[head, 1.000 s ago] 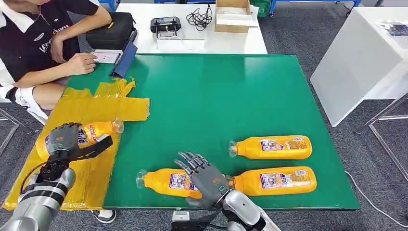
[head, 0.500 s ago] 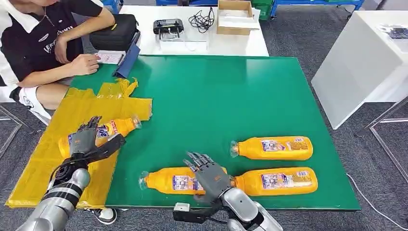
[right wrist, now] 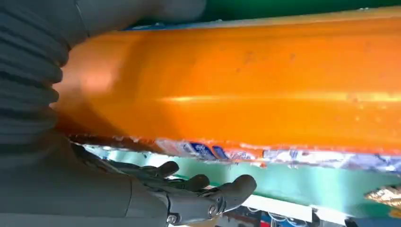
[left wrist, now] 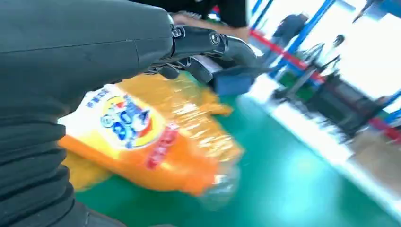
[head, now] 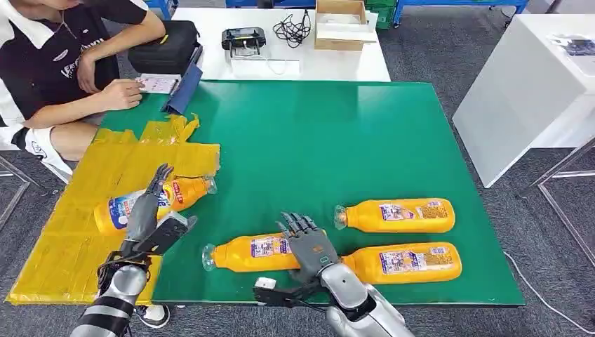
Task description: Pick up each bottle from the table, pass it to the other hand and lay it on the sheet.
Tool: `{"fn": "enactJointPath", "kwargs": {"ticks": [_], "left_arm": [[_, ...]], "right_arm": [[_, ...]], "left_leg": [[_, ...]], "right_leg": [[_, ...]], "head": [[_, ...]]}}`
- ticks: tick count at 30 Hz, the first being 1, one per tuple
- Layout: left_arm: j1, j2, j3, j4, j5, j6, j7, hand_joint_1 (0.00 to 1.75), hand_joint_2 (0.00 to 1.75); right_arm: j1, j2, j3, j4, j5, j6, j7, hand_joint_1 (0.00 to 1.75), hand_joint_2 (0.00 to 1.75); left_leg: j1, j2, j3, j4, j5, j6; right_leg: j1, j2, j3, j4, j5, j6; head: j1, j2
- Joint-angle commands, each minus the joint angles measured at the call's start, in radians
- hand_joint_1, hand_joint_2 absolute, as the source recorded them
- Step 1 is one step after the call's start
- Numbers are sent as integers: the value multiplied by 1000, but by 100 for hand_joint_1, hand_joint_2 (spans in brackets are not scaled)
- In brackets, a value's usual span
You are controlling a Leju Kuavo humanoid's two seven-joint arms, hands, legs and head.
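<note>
Right hand (head: 309,244) open over near-left bottle (head: 245,254), fingers spread, no grip yet; bottle long axis 3–9 o'clock, cap at 9. Left hand (head: 151,210) open, at 6 o'clock of laid bottle (head: 151,201) on sheet (head: 63,239).

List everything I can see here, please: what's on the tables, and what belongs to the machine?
Orange bottles: four, all lying down; one on the yellow sheet, three on the green table: near-left, near-right, behind it.
Yellow sheet: one, crumpled, table's left side.
Green table: one, centre.
White table: one, behind; holds a black bag, black device, black cable, cardboard box.
White furniture: one, right.
Person: one, seated far left, dark shirt.
Left hand: grey, open beside the sheet's bottle.
Right hand: grey, over the near-left bottle; grip unclear.
</note>
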Motion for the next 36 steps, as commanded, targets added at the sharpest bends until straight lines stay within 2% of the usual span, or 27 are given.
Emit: {"fn": "enactJointPath", "kwargs": {"ticks": [1, 10, 12, 19, 20, 22, 24, 26, 28, 33, 34, 36], "left_arm": [[64, -82, -36, -277, 87, -24, -53, 0, 175], [66, -80, -34, -276, 87, -24, -53, 0, 175], [77, -96, -39, -321, 155, -46, -92, 0, 175], [121, -121, -87, -444, 267, -109, -108, 0, 175], [127, -121, -90, -456, 266, -104, -108, 0, 175], [136, -126, -80, -461, 364, -171, -75, 0, 175], [135, -132, -69, -446, 417, -214, -60, 0, 175], [127, -146, -65, -404, 453, -241, -43, 0, 175], [109, -157, -75, -362, 504, -268, -31, 0, 175], [85, -141, -124, -274, 617, -355, 8, 0, 175], [79, -140, -133, -252, 649, -382, 18, 0, 175], [66, -139, -149, -221, 682, -414, 31, 0, 175]], "right_arm": [[-41, 27, -63, 193, -6, -17, 20, 171, 175], [-40, 29, -62, 193, -6, -17, 19, 173, 175], [-36, 31, -88, 193, -2, -30, 23, 175, 175], [-25, 24, -174, 165, -23, -104, 1, 175, 175], [2, 16, -218, 106, -61, -156, -33, 175, 175], [74, 2, -301, -58, -66, -331, -78, 175, 175], [128, -4, -354, -172, -84, -407, -124, 175, 175], [187, 10, -424, -292, -132, -526, -213, 175, 175], [210, 20, -466, -340, -168, -546, -257, 175, 175], [243, 116, -645, -383, -247, -546, -485, 175, 175], [254, 153, -695, -404, -277, -546, -562, 175, 175], [266, 183, -728, -435, -310, -546, -633, 175, 175]], "left_leg": [[1, -1, 0, 0, 0, -1], [1, -2, 3, -1, 0, -2], [1, -2, 2, -1, 0, -1], [1, -3, 1, 0, 0, -1], [0, -3, 1, 0, 0, 0], [1, -5, 1, 0, 0, -1], [1, -4, 1, -1, -1, -1], [-1, -6, -3, 0, 0, -1], [0, -6, -5, 0, 0, 0], [-1, -6, -5, 0, 1, 0], [-1, -6, -5, 0, 1, 0], [0, -5, -5, 0, 1, 0]], "right_leg": [[1, 0, 1, -1, 0, 0], [1, -1, 4, -2, 0, 0], [1, -1, 3, -1, 1, 1], [1, -2, 2, -1, 1, 1], [0, -1, 2, -1, 0, 1], [1, -2, 3, -2, 0, 1], [1, -2, 2, -1, 0, 1], [0, -3, 0, 0, 0, 1], [0, -2, 8, -1, 1, 2], [0, -3, 8, -1, 2, 3], [-1, -3, 7, 0, 2, 3], [0, -2, 6, 0, 2, 3]], "head": [[0, 0], [0, 0], [0, 0], [0, 0], [0, 0], [0, 0], [0, 0], [0, 0], [-1, 0], [0, 0], [0, 0], [0, 0]]}}
